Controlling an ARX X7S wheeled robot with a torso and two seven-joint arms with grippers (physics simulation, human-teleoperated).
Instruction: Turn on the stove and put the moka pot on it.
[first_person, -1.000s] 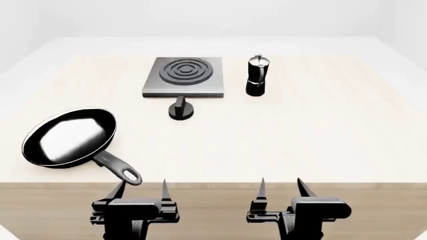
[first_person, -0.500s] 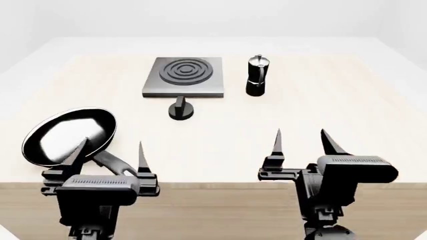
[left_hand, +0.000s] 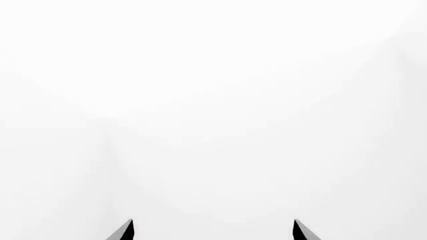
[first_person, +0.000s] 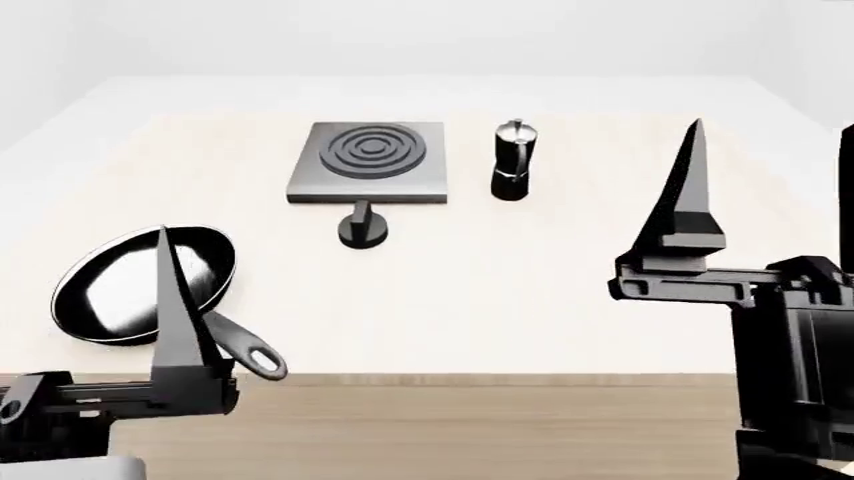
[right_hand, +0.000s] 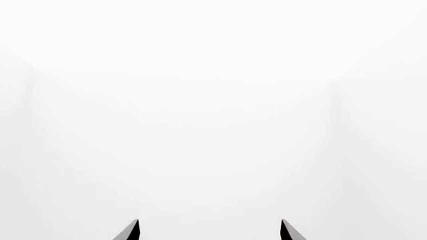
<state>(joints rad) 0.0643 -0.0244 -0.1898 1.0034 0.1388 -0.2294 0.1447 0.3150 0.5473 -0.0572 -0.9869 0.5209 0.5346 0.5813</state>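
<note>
The table (first_person: 561, 290) fills most of the head view: pale wood top, front edge visible. Neither wrist view shows it; both face blank white, with only two dark fingertip points poking in at one edge.

My right gripper (right_hand: 209, 231): in the head view only one tall pointed finger (first_person: 685, 195) is fully seen; its partner is cut off at the frame edge, a thin dark sliver at most. The right wrist view shows both tips set well apart with nothing between them, so the jaws stand wide and hold nothing.

My left gripper (left_hand: 212, 231): the head view shows one upright finger (first_person: 174, 310), standing in front of the pan and hiding part of it; the other finger is out of frame. The left wrist view gives both tips, widely spread, empty.

Frying pan (first_person: 140, 283): near left of the table, handle pointing toward the front edge. Glossy interior, strong white reflection; surface detail not readable.

Stove (first_person: 368, 162): flat dark-grey square, concentric rings, far centre of the table. Top bare.

Moka pot (first_person: 511, 160): upright just to the right of the stove, apart from it, on the table. Handle detail too small to make out.

Knob (first_person: 362, 226): small, black, just in front of the stove's near edge. Setting cannot be read.

Both grippers are well apart from stove, knob and pot.
</note>
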